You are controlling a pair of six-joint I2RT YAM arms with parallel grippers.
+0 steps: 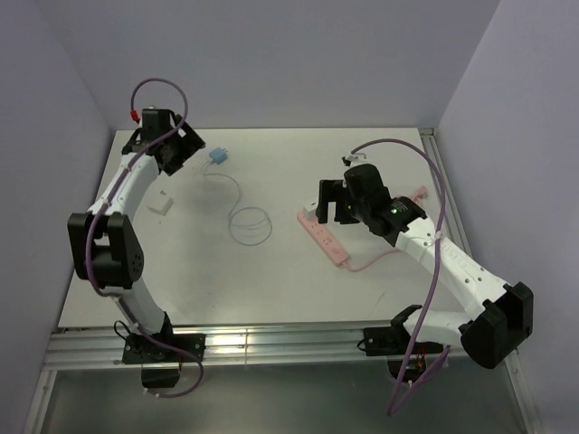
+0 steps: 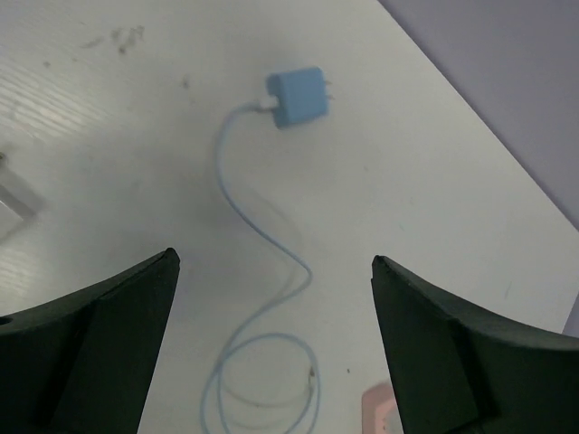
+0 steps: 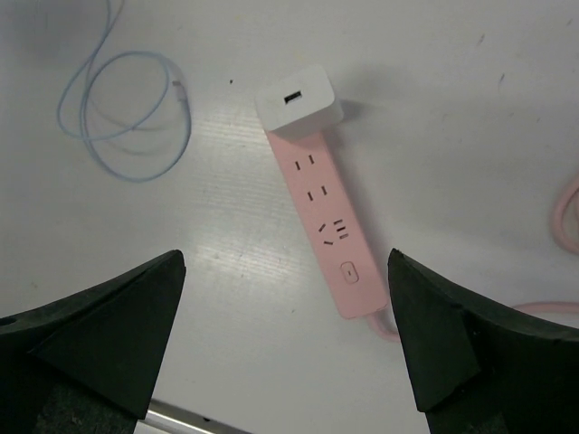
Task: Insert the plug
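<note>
Blue plug (image 2: pixel 298 97) loose on table (image 2: pixel 434 181), pink power strip (image 3: pixel 327 226) bearing white adapter (image 3: pixel 298 101); left end effector (image 2: pixel 274 260) and right end effector (image 3: pixel 286 258) apart, empty.

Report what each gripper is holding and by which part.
Nothing is held. The left gripper hangs open near the blue charger; the right gripper hangs open above the pink power strip.

The pink power strip (image 3: pixel 326 217) and blue plug (image 2: pixel 298 97) seem smooth plastic, the table (image 1: pixel 271 280) faintly glossy.

The left arm (image 1: pixel 127 183) and right arm (image 1: pixel 454 262) are white with black joints, dark jaws and looping purple cables (image 1: pixel 159 83).
</note>
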